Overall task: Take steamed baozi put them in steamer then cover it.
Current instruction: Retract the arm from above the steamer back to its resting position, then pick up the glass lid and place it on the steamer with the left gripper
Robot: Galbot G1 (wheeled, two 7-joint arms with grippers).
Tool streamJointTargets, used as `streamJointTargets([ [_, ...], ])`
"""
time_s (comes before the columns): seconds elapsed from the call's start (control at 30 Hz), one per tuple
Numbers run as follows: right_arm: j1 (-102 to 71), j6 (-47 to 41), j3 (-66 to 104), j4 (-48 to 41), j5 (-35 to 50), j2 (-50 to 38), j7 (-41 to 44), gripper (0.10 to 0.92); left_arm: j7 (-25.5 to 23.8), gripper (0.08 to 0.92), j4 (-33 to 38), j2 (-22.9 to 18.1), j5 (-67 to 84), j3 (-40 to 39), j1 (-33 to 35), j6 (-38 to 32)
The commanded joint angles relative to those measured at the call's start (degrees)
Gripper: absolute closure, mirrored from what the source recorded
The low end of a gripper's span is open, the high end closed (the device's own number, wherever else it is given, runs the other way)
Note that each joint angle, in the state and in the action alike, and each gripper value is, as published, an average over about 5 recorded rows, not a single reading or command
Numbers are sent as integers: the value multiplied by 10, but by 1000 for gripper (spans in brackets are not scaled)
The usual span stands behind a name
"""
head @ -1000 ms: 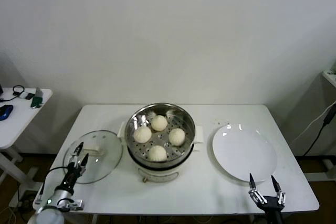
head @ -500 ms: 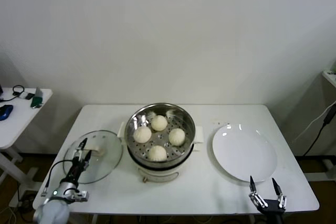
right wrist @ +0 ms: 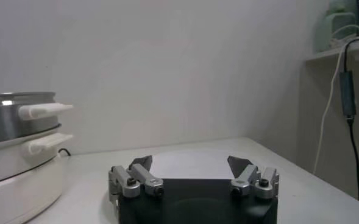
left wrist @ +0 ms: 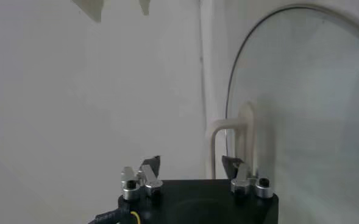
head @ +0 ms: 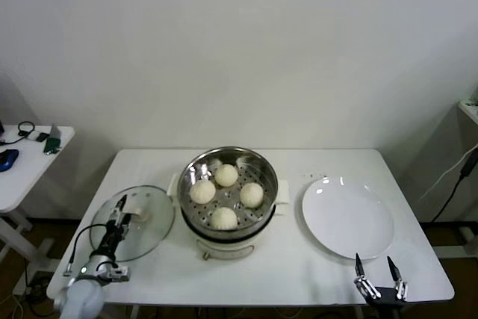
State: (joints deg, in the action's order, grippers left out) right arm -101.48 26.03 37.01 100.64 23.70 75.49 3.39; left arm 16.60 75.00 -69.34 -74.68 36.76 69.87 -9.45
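Observation:
Several cream-white baozi (head: 227, 195) sit inside the shiny steel steamer (head: 196, 169), which stands on its cream-white pot base at the table's middle. The glass cover (head: 153, 229) lies flat on the table to the steamer's left, with its cream handle (head: 138, 211) up. My left gripper (head: 121, 211) is open and hovers over the cover, its fingertips on either side of the handle (left wrist: 231, 143). My right gripper (head: 379, 267) is open and empty at the table's front right edge, in front of the plate.
A flat white plate (head: 348, 217) lies to the right of the steamer. The steamer's side handles (right wrist: 44, 110) show in the right wrist view. A small side table (head: 26, 162) stands off to the left.
My left gripper has moved forward over the cover toward its handle. My right gripper has dropped back slightly toward the table's front edge.

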Motion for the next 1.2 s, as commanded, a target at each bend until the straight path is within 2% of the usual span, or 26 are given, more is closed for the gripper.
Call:
streamJointTargets([
  [0.03,-1,2,0,0,-2,2,0,203,-16,346,-5,-2,3,-2,-7,28],
  [0.37,-2,3,1,2,-10,4,3,203,-24,641,-16,-3,3,-3,-11,40],
  [0.6,-2,5,2,1,-13,10,3,203,-22,830,7,-5,19,-5,-1,40],
  [0.73,-4,8,1,1,-18,12,2,203,-33,858,53,0,51,-2,10,51],
  [0.83,-5,9,2,1,-21,12,2,203,-57,858,123,15,93,4,27,77],
  [1.0,-4,1,2,2,-32,11,-6,203,-115,858,256,53,165,21,70,157],
  [1.2,-3,-11,2,10,-44,11,-11,203,-170,858,375,89,210,37,106,251],
])
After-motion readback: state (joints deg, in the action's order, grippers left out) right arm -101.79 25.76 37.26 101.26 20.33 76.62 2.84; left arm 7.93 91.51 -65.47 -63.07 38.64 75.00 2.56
